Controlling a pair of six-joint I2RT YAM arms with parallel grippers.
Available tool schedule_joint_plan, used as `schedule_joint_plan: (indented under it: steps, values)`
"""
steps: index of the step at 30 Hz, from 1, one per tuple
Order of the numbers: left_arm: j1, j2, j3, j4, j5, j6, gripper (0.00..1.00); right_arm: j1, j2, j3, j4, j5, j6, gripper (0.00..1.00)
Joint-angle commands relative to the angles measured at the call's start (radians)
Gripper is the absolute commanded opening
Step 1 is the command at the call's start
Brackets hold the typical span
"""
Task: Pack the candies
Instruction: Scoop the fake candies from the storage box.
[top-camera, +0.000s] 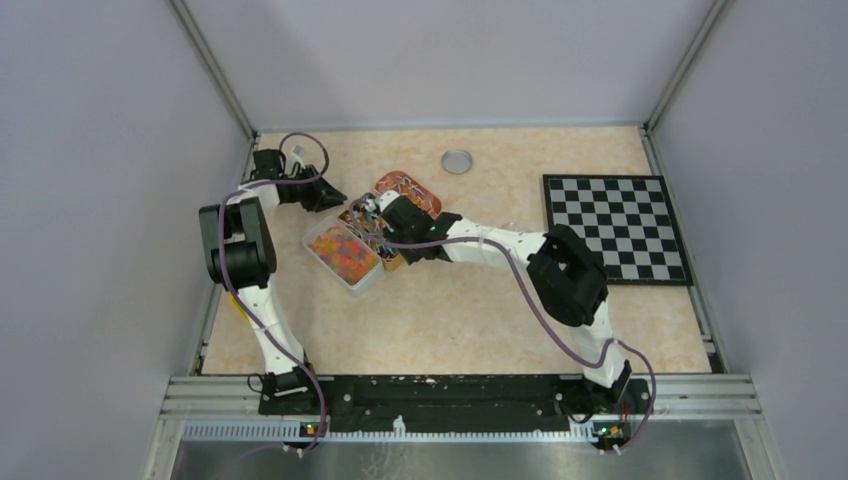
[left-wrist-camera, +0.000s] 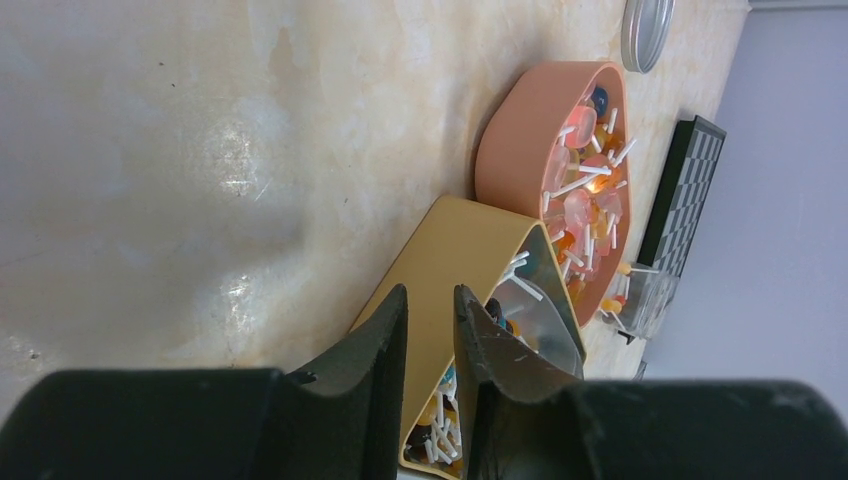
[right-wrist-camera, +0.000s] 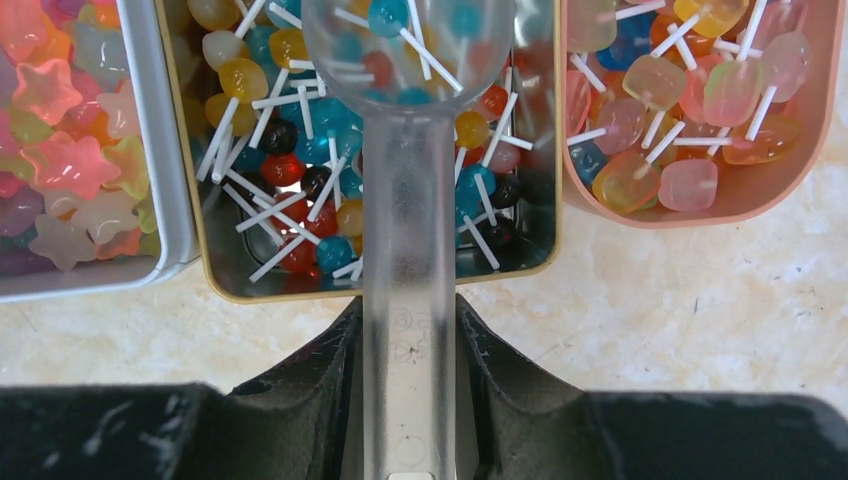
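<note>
The candies (top-camera: 343, 252) fill a white tray (right-wrist-camera: 172, 150); up close they are small star-shaped sweets (right-wrist-camera: 60, 150) in pink, orange and yellow. Next to it stands a gold tin (right-wrist-camera: 250, 293) of round lollipops. My right gripper (right-wrist-camera: 408, 330) is shut on the handle of a clear plastic scoop (right-wrist-camera: 410, 260). The scoop's bowl, with a few lollipops in it, hangs over the gold tin. My left gripper (left-wrist-camera: 430, 310) is partly open beside the gold tin (left-wrist-camera: 470, 260) at its far left side (top-camera: 330, 198).
A salmon tin (right-wrist-camera: 700, 218) of square lollipops sits to the right of the gold one, also in the top view (top-camera: 408, 190). A round metal lid (top-camera: 457, 161) lies at the back. A chessboard (top-camera: 615, 228) lies at the right.
</note>
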Motion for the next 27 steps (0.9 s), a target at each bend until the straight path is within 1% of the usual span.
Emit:
schedule_joint_plan:
  steps: [1,4,7,10,13,19,25,27]
  values:
    - [0.004,0.014,0.034,0.023,0.026,-0.014,0.29,0.006,-0.076,-0.042,0.091,0.011,-0.018,0.0]
    - [0.003,0.009,0.033,0.024,0.027,-0.016,0.31,0.006,-0.112,-0.085,0.133,-0.003,-0.018,0.0]
    - [0.004,-0.002,0.031,0.027,0.028,-0.025,0.38,0.004,-0.169,-0.164,0.231,-0.041,-0.033,0.0]
    - [0.004,-0.015,0.028,0.026,0.034,-0.023,0.39,0.005,-0.21,-0.216,0.292,-0.052,-0.031,0.0]
    - [0.006,-0.027,0.028,0.023,0.033,-0.025,0.4,0.005,-0.23,-0.231,0.304,-0.047,-0.029,0.0]
    - [0.009,-0.067,0.023,0.016,0.003,-0.022,0.5,0.005,-0.296,-0.283,0.347,-0.041,-0.025,0.0]
    - [0.009,-0.126,0.014,0.008,-0.016,-0.013,0.55,0.005,-0.377,-0.339,0.359,-0.032,-0.031,0.0]
    - [0.008,-0.15,0.011,0.006,-0.027,-0.009,0.6,0.005,-0.41,-0.364,0.365,-0.023,-0.037,0.0]
